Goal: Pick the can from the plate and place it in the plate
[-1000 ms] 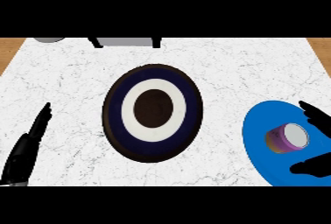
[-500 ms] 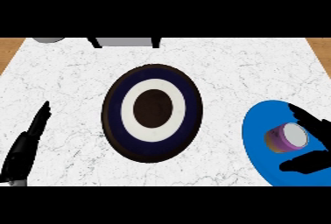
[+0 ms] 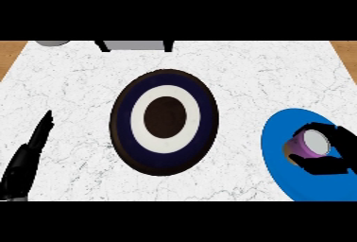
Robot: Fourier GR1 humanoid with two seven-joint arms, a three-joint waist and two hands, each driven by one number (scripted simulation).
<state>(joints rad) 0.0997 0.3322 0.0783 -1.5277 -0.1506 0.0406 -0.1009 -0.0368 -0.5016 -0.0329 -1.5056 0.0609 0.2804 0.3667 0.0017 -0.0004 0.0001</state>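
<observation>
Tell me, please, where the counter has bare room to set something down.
Bare marble lies between the left hand and the ringed plate, and in the strip beyond it. The right is crowded: the right hand curls round the can on the blue plate.

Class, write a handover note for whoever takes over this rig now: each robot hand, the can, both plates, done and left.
Right robot hand: curled round the purple can, over the blue plate at the right.
Left robot hand: open, resting at the lower left, holding nothing.
Done: can grasped.
Left: lift it, carry it to the dark ringed plate at centre, release.
</observation>
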